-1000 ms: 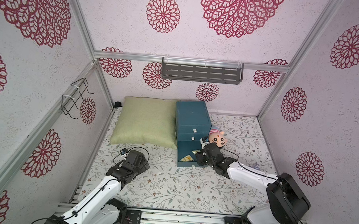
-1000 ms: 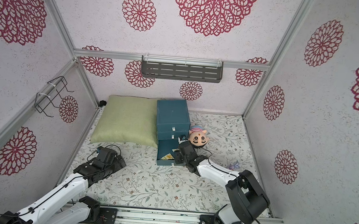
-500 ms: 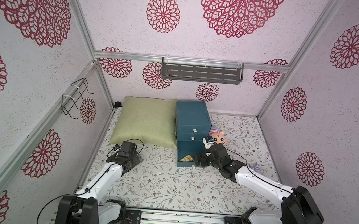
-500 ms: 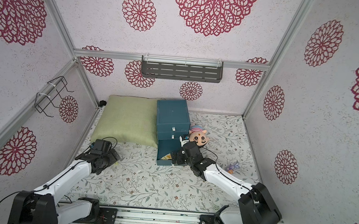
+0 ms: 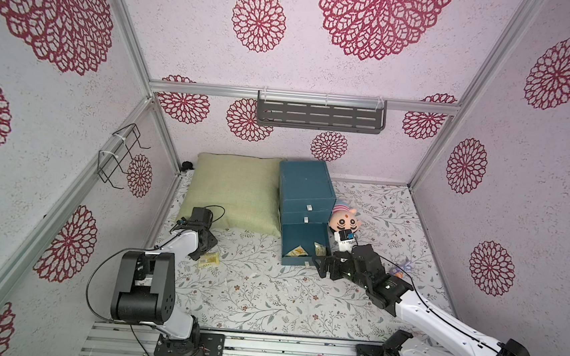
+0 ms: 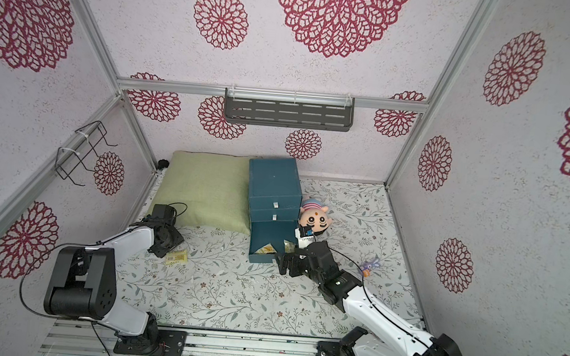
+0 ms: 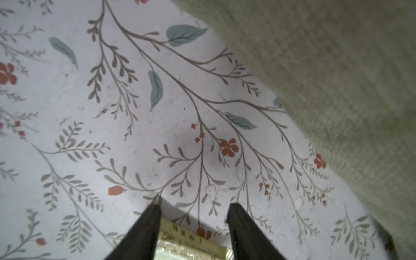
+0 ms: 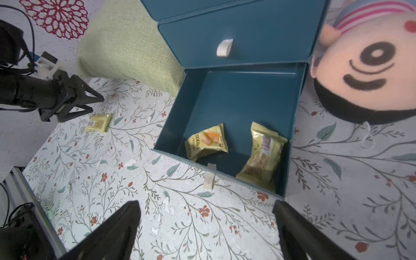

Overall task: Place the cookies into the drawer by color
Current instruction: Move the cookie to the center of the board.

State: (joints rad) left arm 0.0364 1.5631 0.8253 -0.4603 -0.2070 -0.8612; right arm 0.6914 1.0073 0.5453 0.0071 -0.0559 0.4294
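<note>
My right gripper point(image 8: 206, 202) stands wide and empty just off the front edge of the pulled-out bottom drawer point(image 8: 227, 96). Two yellow packets point(image 8: 206, 144) lie against its front wall. The plush toy point(image 8: 369, 67) crowds the drawer's side. My left gripper point(image 7: 193, 203) is narrow, and a third yellow packet point(image 7: 191, 245) shows between its fingers, on the mat point(image 5: 267, 295) beside the green cushion point(image 7: 337, 67). It is not gripped yet. The mat lies open between the arms.

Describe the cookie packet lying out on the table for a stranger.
Start at the green cushion left of the teal drawer chest. Off the cushion's near left corner a yellow packet lies flat on the flowered table. It alone lies outside; the other two yellow packets sit in the open bottom drawer.
</note>
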